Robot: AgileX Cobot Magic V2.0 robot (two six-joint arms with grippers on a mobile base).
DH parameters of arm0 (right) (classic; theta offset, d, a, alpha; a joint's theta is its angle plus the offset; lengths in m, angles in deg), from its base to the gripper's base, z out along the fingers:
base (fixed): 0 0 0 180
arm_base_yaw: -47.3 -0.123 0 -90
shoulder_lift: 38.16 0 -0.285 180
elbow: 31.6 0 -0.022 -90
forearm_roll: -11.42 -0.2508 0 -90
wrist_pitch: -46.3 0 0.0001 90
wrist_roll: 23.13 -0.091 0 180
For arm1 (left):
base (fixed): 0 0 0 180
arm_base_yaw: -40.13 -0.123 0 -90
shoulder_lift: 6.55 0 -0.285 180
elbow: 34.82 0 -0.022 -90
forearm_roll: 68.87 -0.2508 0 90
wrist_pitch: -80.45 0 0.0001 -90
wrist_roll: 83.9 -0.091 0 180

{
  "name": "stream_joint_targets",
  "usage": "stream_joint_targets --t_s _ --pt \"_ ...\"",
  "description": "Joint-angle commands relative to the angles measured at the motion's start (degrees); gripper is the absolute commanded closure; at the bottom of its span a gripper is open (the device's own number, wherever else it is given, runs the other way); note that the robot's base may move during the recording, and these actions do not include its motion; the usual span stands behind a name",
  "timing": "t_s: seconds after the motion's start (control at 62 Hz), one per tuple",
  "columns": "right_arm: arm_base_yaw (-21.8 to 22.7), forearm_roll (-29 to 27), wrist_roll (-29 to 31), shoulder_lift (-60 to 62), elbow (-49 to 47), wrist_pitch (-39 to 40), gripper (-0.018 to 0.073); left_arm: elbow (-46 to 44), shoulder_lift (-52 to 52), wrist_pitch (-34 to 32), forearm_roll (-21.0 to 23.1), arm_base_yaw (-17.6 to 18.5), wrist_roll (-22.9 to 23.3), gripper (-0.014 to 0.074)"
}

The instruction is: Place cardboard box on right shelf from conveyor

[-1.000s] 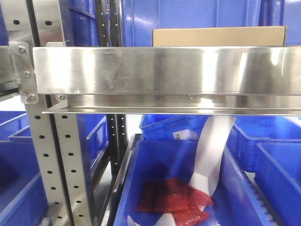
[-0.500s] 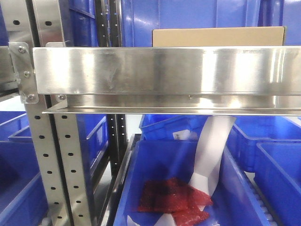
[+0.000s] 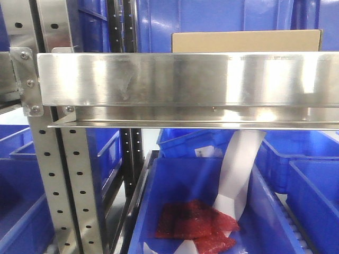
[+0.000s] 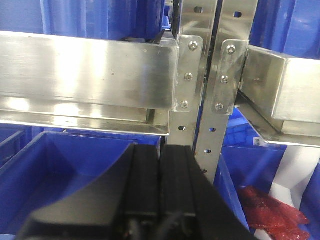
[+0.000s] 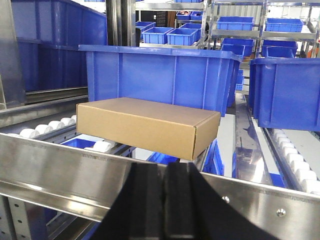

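My right gripper (image 5: 165, 172), fingers together, sits near the right shelf (image 5: 65, 167); the cardboard box (image 5: 147, 125) rests beyond its rail. My left gripper (image 4: 160, 157), also closed, shows the uprights (image 4: 200, 75).

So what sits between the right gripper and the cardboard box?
In the right wrist view, the right shelf's steel front rail crosses between the shut right gripper and the cardboard box.

The room was brightly and evenly lit from overhead, and white glare streaked the steel rail of the right shelf (image 3: 185, 79), strongest toward its right end. The red bags (image 3: 196, 225) in the bin below looked soft and blurred. Both wrist views showed their near black jaws dark and out of focus.
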Motion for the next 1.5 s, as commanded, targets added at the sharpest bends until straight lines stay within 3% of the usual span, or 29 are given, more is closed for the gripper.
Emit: stream_joint_targets --t_s 0.0,0.097,0.145,0.323,0.419,0.71,0.823,1.484 --pt "0.3 -0.2 0.0 -0.7 -1.3 5.1 0.0507 0.6 0.4 -4.9 -0.1 -0.1 0.3 0.0713" --pt "0.3 0.4 0.0 -0.6 -0.4 7.1 0.0507 0.6 0.4 -4.9 -0.1 -0.1 0.3 0.0713" --pt "0.7 3.8 -0.6 -0.4 0.3 9.2 0.0507 0.6 0.4 -4.9 -0.1 -0.1 0.3 0.0713" --pt "6.6 15.0 -16.9 4.6 5.1 11.5 0.0507 0.6 0.4 -4.9 -0.1 -0.1 0.3 0.0713" --pt "10.2 19.5 -19.5 8.0 8.1 11.5 0.0507 0.6 0.4 -4.9 -0.1 -0.1 0.3 0.0713" --pt "11.3 20.2 -19.5 7.8 13.8 16.4 0.0507 0.6 0.4 -4.9 -0.1 -0.1 0.3 0.0712" --pt "11.3 22.5 -19.5 7.8 13.7 15.6 0.0507 0.6 0.4 -4.9 -0.1 -0.1 0.3 0.0713" --pt "11.3 22.4 -19.6 7.8 13.7 15.4 0.0507 0.6 0.4 -4.9 -0.1 -0.1 0.3 0.0712"
